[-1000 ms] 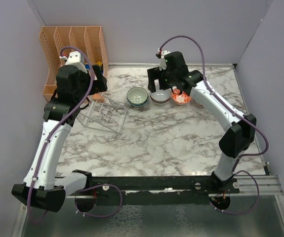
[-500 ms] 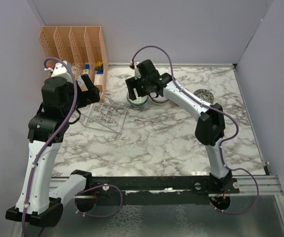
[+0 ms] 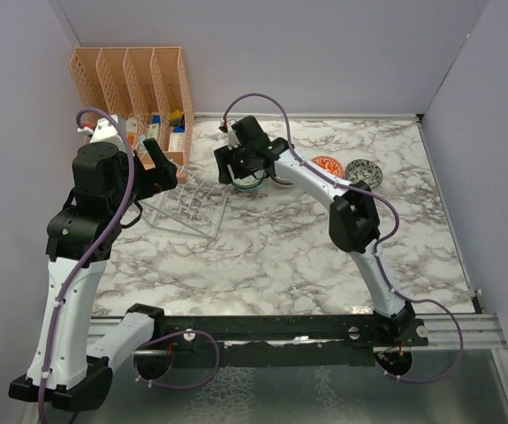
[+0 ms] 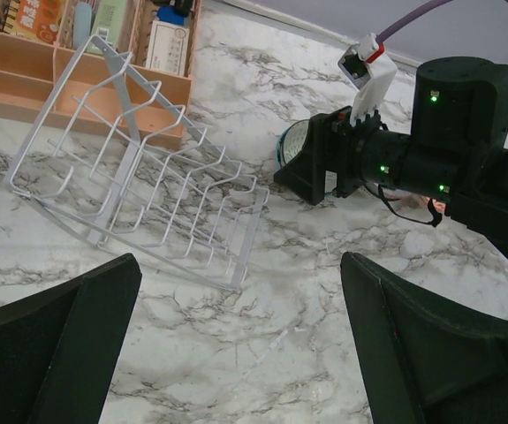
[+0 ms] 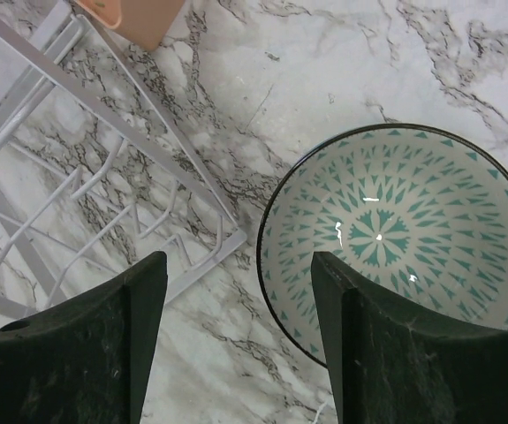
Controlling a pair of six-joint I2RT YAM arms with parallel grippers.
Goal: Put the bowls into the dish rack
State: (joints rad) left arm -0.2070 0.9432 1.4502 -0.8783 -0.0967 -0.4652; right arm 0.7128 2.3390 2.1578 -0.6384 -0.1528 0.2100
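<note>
The teal-green patterned bowl [image 5: 395,230] sits upright on the marble, right of the clear dish rack [image 5: 77,194]. My right gripper [image 5: 236,344] is open just above it, its fingers astride the bowl's left rim, one over the inside and one outside. From the top view the right gripper [image 3: 233,166] covers most of that bowl [image 3: 252,182]. The red-orange bowl [image 3: 326,164] and the grey speckled bowl [image 3: 362,171] sit further right. The pale bowl is hidden under my right arm. My left gripper [image 3: 158,168] is open and empty above the rack's [image 3: 187,203] left end.
The orange perforated organizer [image 3: 134,84] stands at the back left, right behind the rack, with small items in its base [image 4: 103,26]. The grey walls close in the table on the left, back and right.
My right arm swung left from over the red-orange and pale bowls to the teal bowl, uncovering the red-orange bowl. My left gripper drew back left and lifted slightly.
</note>
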